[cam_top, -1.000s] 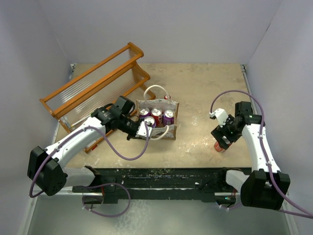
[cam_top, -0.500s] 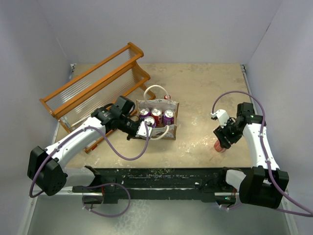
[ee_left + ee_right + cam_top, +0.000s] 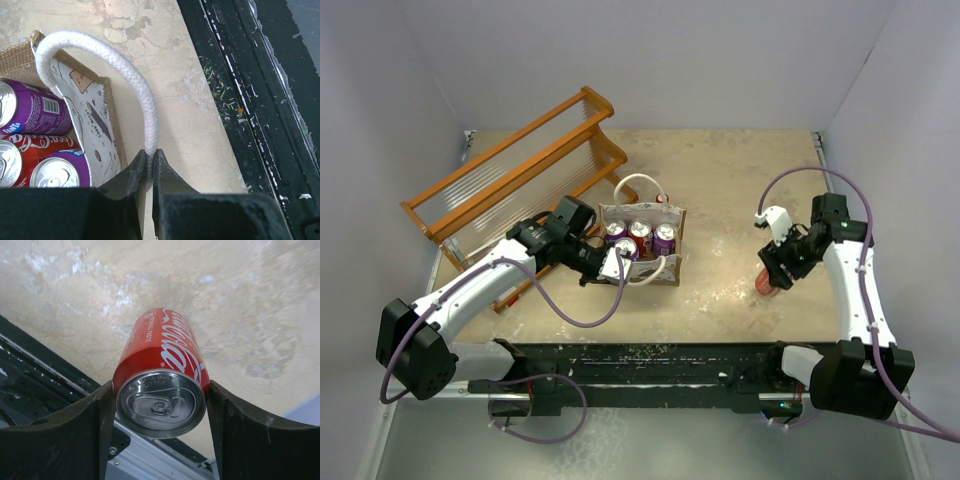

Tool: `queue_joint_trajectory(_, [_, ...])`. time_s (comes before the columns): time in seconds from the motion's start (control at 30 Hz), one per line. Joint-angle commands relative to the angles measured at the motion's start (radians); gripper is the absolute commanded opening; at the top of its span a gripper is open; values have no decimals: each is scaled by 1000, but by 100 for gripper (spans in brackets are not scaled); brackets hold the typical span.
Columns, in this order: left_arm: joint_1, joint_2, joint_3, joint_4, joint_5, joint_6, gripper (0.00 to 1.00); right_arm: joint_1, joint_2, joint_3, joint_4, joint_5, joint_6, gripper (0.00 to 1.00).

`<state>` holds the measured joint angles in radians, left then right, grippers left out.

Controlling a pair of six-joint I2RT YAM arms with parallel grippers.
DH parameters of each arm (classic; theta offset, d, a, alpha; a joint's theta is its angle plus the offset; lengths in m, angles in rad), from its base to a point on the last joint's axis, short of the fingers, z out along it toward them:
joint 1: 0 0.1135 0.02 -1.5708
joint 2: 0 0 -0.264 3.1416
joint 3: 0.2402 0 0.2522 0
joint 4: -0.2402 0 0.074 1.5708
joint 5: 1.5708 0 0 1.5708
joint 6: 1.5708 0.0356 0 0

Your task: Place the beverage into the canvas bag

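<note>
Leftmost, past the wooden rack (image 3: pixel 520 175), the left gripper (image 3: pixel 150 161) was pinched tight on the near rope handle (image 3: pixel 125 65) of the canvas bag (image 3: pixel 642 262). That held the soft bag's mouth open over the cans (image 3: pixel 640 235) already standing inside it. Well apart to the right, near the table's (image 3: pixel 720 180) front edge, the right gripper (image 3: pixel 161 407) was clamped on the red cola can (image 3: pixel 162 355), one finger on each side of the wall just below the top rim. Whether the can stood on the table or hung just clear of it could not be told.

The can looked sealed, so probably full and fairly heavy for its size, with a smooth, thin wall that would be slippery and would dent under a hard squeeze. A grip across the middle of the body, with the can upright, seemed the safest. The bag had little room left, so the can would likely need lowering straight down.
</note>
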<state>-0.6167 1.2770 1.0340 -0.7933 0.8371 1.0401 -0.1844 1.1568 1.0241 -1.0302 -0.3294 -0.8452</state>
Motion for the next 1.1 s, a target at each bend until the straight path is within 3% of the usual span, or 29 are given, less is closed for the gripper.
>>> queue_joint_trajectory(0.0, [-2, -18, -4, 17, 33, 23, 9, -3, 0, 150, -26, -113, 24, 6])
queue_joint_trajectory(0.1, [-2, -20, -4, 17, 33, 23, 9, -3, 9, 225, -45, -162, 39, 0])
queue_joint_trajectory(0.5, [-3, -16, 12, 7, 35, 19, 9, 43, 16, 491, -32, -286, 104, 0])
queue_joint_trajectory(0.7, [-2, 0, 23, -2, 51, 21, 9, 249, 50, 583, 43, -212, 219, 0])
queue_joint_trajectory(1.07, [-2, 13, 39, -39, 53, 44, 2, 472, 151, 727, 101, -241, 278, 0])
